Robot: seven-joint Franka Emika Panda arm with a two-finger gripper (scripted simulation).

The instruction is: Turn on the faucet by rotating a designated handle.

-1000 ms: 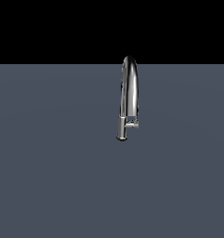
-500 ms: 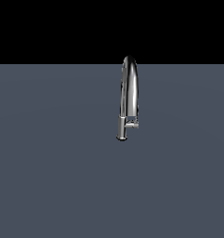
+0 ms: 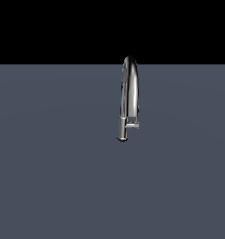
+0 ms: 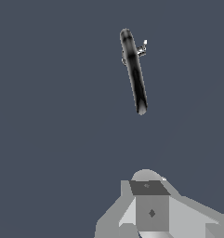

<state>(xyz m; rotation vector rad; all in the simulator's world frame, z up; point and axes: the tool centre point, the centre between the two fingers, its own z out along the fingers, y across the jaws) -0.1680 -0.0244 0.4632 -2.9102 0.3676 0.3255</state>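
Gripper [image 4: 150, 209] well apart from faucet [image 3: 129, 100]

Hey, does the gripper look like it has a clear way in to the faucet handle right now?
Probably yes. In the wrist view only bare grey surface lies between the gripper and the faucet, whose small handle juts out uncovered. The gripper is well short of it, touching nothing.
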